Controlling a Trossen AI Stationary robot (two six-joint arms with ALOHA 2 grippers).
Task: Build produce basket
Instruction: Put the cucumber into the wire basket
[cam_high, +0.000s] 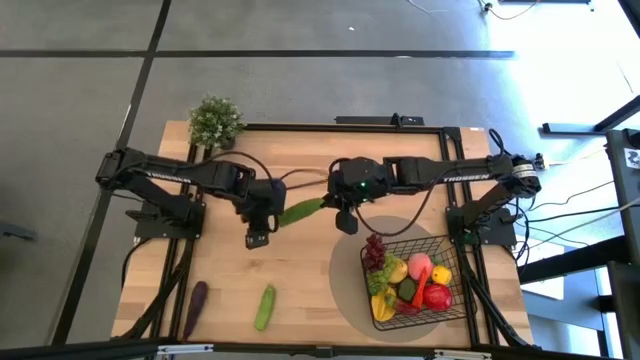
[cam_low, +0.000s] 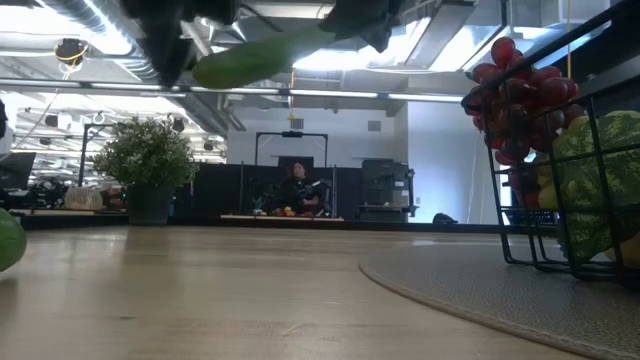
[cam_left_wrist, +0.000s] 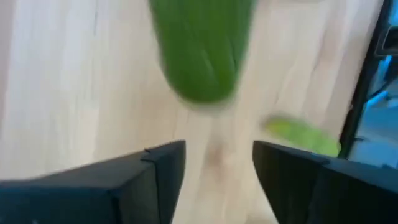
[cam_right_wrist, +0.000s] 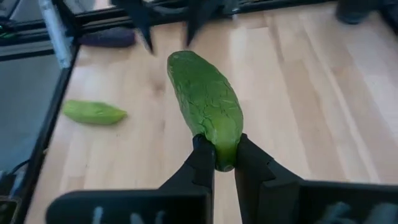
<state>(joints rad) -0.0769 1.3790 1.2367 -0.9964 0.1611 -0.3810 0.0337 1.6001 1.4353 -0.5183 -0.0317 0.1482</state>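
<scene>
My right gripper (cam_right_wrist: 224, 163) is shut on a green cucumber (cam_right_wrist: 205, 106), which hangs lifted above the table's middle in the high view (cam_high: 300, 211) and the low view (cam_low: 260, 58). My left gripper (cam_left_wrist: 217, 168) is open and empty, just beyond the cucumber's free end (cam_left_wrist: 202, 68) in the high view (cam_high: 268, 216). The black wire basket (cam_high: 452, 300) stands at the near right on a round grey mat (cam_high: 345, 290). It holds dark red grapes (cam_high: 375, 250), a red apple (cam_high: 437, 296), a peach and yellow pieces. My right gripper pinches the cucumber's end nearest to it (cam_right_wrist: 222, 152) between its two fingertips. The fingers come at a slant from the table's right side. The cucumber sticks out ahead of them toward the left gripper, clear of the table.
A second cucumber (cam_high: 265, 307) and a dark eggplant (cam_high: 195, 308) lie near the table's front left. A leafy potted plant (cam_high: 215, 122) stands at the far left corner. A black frame (cam_high: 340, 127) runs around the table's edges.
</scene>
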